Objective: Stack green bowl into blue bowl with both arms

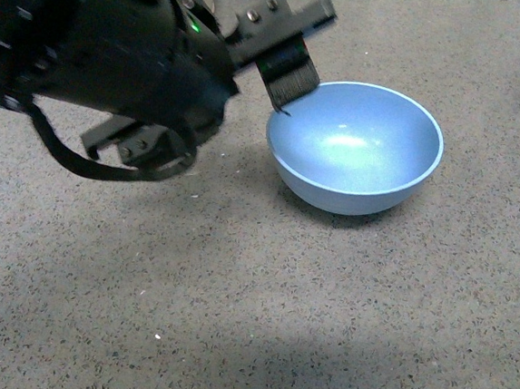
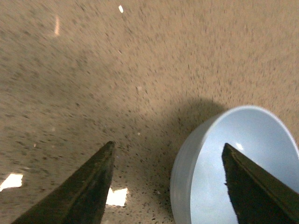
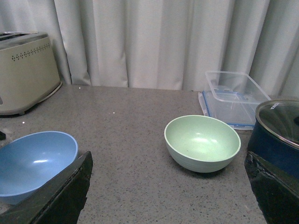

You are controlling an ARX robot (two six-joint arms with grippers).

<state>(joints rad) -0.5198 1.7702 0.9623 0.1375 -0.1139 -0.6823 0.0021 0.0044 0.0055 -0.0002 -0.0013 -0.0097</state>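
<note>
The blue bowl [image 1: 356, 145] stands upright on the speckled counter at the right of the front view. My left gripper [image 2: 168, 143] is open and straddles its rim: one finger [image 1: 288, 75] is over the bowl's inside and the other over the counter. The blue bowl [image 2: 243, 163] fills the corner of the left wrist view. The green bowl [image 3: 202, 142] shows only in the right wrist view, upright and empty, apart from the blue bowl [image 3: 35, 161]. My right gripper [image 3: 168, 158] is open and empty, short of the green bowl. The right arm is out of the front view.
A cream toaster [image 3: 25, 70] stands at the back beside the blue bowl. A clear plastic container [image 3: 233, 98] sits behind the green bowl, and a dark blue pot with a glass lid [image 3: 278, 135] stands close beside it. A curtain [image 3: 154, 42] closes the back.
</note>
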